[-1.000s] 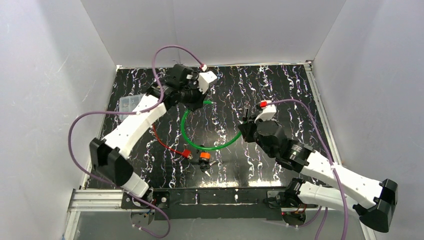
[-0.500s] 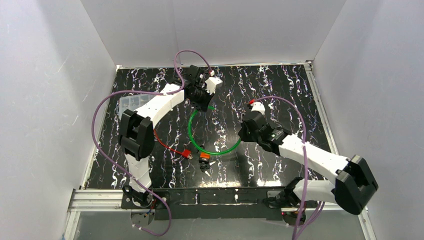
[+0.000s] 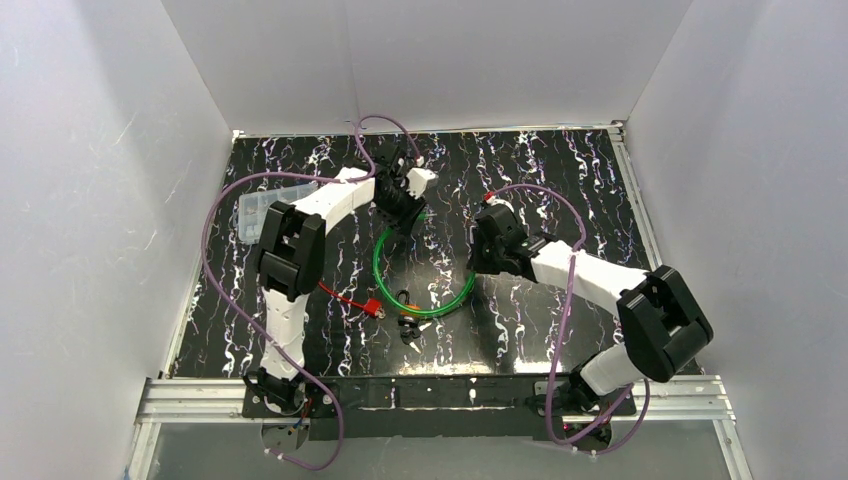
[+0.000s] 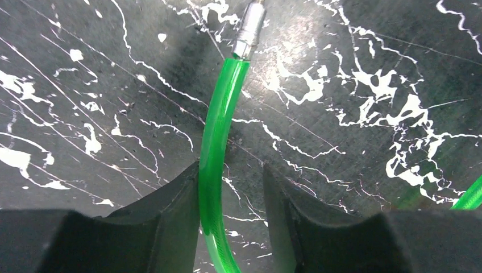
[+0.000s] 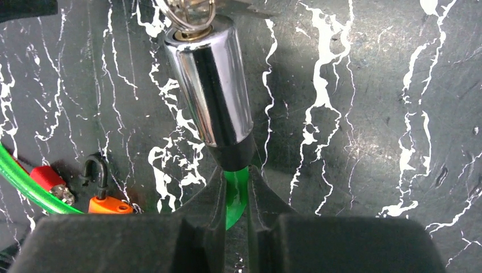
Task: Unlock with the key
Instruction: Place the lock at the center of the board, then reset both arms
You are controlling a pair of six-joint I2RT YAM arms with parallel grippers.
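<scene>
Left gripper (image 4: 232, 176) spread, green cable (image 4: 219, 125) passing between my jaws, lower centre. Right gripper (image 5: 236, 190) pinching same cable just below chrome lock cylinder (image 5: 210, 85); key ring (image 5: 187, 12) at cylinder's top end, upper frame.

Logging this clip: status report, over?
Left tool open around green cable, pin end free. Right tool shut on cable below chrome lock body, key ring at top. Orange padlock nearby.

Top cam: high at the near edge, looking down on the whole table (image 3: 580, 170). Wrist cams: close-up, looking down past their fingers (image 4: 153, 227). All three share the green cable (image 3: 376, 265).
</scene>
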